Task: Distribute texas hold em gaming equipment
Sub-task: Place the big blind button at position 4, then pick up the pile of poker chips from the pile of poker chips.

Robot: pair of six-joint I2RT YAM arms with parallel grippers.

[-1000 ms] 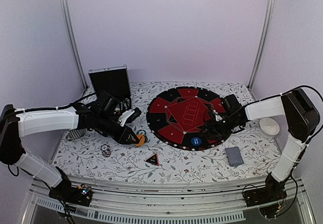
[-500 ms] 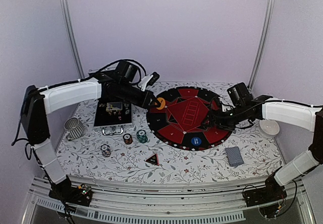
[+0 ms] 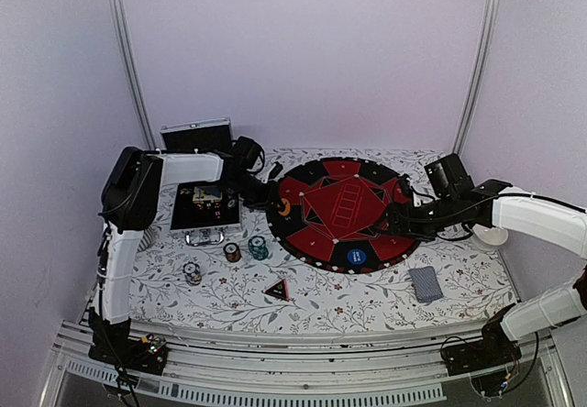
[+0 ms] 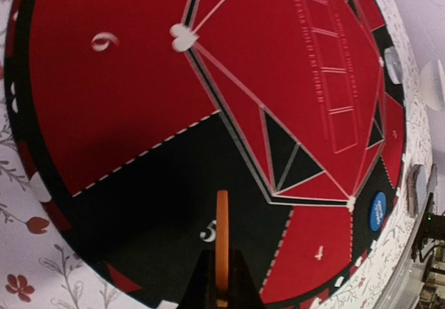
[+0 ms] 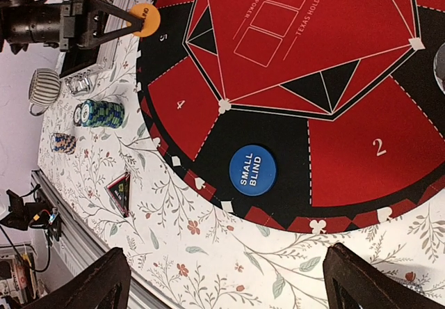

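Left end effector (image 3: pixel 278 204) clenched on the orange button (image 3: pixel 286 208); the button stands on edge between the two fingers (image 4: pixel 236 281), its face vertical. It sits over the black sector marked "5" at the left rim of the mat (image 3: pixel 344 201) — whether its lower edge touches the mat, cannot tell.

Right end effector (image 3: pixel 391 223) released; fingers (image 5: pixel 90 284) spread wide, nothing between them. It hangs over the right part of the mat.

Blue button (image 3: pixel 356 257) lies flat on a black sector at the near rim of the mat, between the red sectors "4" and "2"; lettering reads SMALL BLIND in the right wrist view.

On the bench (image 3: pixel 348 304), off the mat: triangle (image 3: pixel 277 289) near the front edge, left of centre; cards (image 3: pixel 426 283) in one face-down stack near the front right, well apart from the triangle; teal chips (image 3: pixel 259 247) and brown chips (image 3: pixel 233 252) as two short stacks side by side, just off the mat's left rim; a third small stack (image 3: pixel 192 272) further left, colour unclear.

Case (image 3: pixel 207 209) lies open behind the chips — lid upright at the back.
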